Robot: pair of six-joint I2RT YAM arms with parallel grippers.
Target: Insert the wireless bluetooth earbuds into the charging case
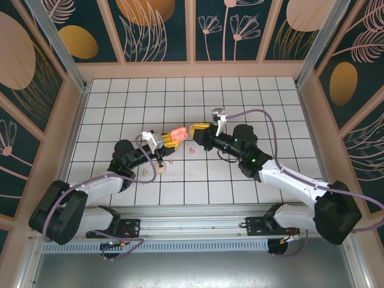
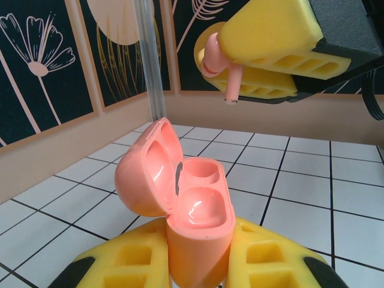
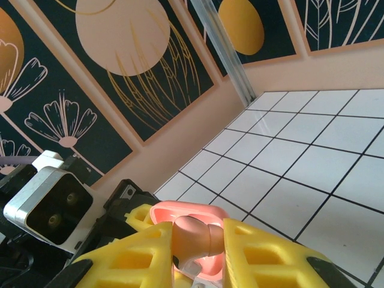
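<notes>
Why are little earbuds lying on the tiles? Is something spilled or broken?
Nothing looks broken. A pink earbud and two cream earbuds simply lie loose on the white tiles, not in the pink case yet. The left claw holds that case open, and the right claw pinches a second pink earbud right beside it.

The top external camera is fixed above and behind the arms. It looks down on the whole tiled table (image 1: 180, 90), with the arm bases (image 1: 60, 216) at its bottom edge. The left wrist camera sights along the left gripper (image 2: 198, 261), very near the open coral-pink charging case (image 2: 180, 204), facing the right gripper (image 2: 225, 60) and the wall panels (image 2: 42, 66). The right wrist camera looks the opposite way, close on the same case and the left wrist's camera housing (image 3: 51, 207). All three views share the case.
</notes>
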